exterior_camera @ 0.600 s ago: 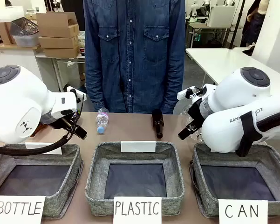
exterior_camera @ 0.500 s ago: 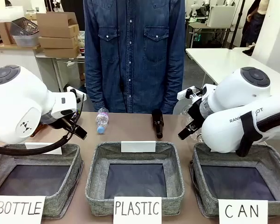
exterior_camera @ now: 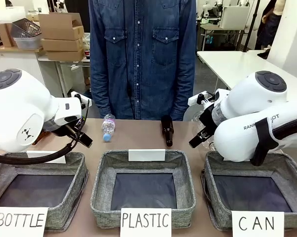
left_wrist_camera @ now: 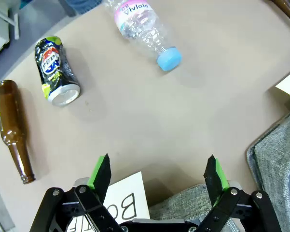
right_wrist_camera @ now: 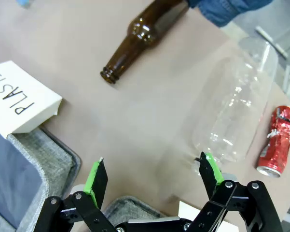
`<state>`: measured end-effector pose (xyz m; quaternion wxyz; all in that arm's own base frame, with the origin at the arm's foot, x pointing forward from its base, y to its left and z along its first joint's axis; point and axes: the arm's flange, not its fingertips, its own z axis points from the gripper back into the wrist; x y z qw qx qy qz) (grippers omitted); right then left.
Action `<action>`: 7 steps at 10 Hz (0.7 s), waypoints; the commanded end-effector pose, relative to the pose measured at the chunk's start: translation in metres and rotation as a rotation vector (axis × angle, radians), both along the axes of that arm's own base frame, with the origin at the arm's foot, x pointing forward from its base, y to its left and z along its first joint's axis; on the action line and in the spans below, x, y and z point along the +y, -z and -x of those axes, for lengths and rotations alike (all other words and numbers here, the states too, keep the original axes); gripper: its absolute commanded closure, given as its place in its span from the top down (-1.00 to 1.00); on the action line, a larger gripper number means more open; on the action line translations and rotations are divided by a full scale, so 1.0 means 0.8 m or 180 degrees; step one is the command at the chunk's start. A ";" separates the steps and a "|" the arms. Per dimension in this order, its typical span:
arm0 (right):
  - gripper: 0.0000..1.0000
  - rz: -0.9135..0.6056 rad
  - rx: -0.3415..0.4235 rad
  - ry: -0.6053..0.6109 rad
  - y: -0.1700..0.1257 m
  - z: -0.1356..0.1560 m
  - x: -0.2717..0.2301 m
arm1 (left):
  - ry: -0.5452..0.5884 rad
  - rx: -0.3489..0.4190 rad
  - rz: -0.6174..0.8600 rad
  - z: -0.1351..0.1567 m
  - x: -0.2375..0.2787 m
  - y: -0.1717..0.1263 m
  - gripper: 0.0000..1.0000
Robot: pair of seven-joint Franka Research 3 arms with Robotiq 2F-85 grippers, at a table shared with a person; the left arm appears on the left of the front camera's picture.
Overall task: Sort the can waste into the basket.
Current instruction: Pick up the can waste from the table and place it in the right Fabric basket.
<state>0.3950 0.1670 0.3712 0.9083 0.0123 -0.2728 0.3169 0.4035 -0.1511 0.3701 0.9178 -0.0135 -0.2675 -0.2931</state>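
Two metal cans, three grey fabric baskets, one tan table (left_wrist_camera: 193, 111).
The dark can with a red-white-blue logo (left_wrist_camera: 57, 71) lies between a brown glass bottle (left_wrist_camera: 14, 130) and a small clear plastic bottle (left_wrist_camera: 142, 29), past the left gripper (left_wrist_camera: 157, 166), which is spread apart and holds nothing. The crushed red can (right_wrist_camera: 276, 141) lies beside a big clear plastic bottle (right_wrist_camera: 234, 106), near the right gripper (right_wrist_camera: 152, 164), spread apart too. The basket signed "CAN" (exterior_camera: 211, 197) sits under the right arm. A person in a blue shirt (exterior_camera: 142, 59) stands across.
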 end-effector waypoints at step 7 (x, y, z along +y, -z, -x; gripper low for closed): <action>1.00 -0.0411 0.0149 0.0137 -0.172 0.091 -0.065 | 0.0397 -0.0245 0.0228 0.136 0.060 -0.176 1.00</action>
